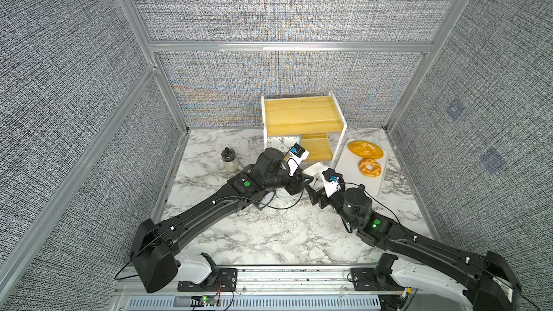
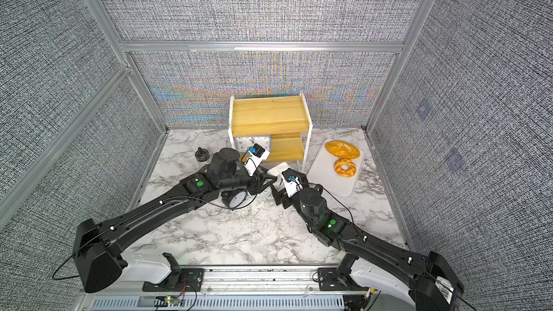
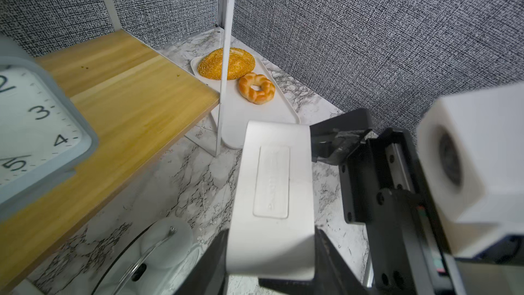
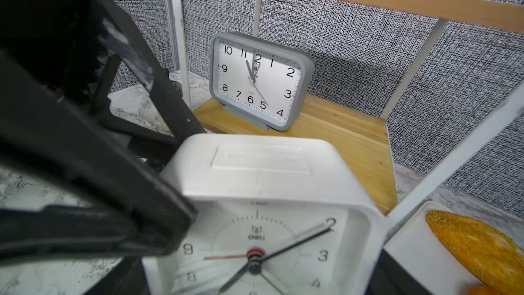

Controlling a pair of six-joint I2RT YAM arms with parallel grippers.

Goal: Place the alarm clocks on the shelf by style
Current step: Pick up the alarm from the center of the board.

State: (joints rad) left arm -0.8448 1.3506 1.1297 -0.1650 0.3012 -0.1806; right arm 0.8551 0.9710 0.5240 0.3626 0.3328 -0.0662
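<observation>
The small white square clock (image 1: 312,170) (image 2: 279,169) hangs just in front of the shelf (image 1: 302,112) (image 2: 269,113), with both grippers on it. My left gripper (image 1: 308,176) (image 3: 270,251) is shut across its front and back. My right gripper (image 1: 317,180) (image 4: 261,279) is shut across its width, with the dial (image 4: 255,251) facing the right wrist camera. The grey-blue clock (image 1: 282,142) (image 4: 258,80) stands at the left end of the shelf's lower board (image 4: 354,137). The black twin-bell clock (image 2: 236,200) and the white twin-bell clock (image 2: 264,194) (image 3: 158,251) lie on the table under my left arm.
A white tray (image 1: 368,183) holding a sesame bread (image 1: 365,149) and a twisted ring bread (image 1: 370,167) lies right of the shelf. A glass jar with a black lid (image 1: 229,160) stands on the left. Grey fabric walls close in the marble table on three sides.
</observation>
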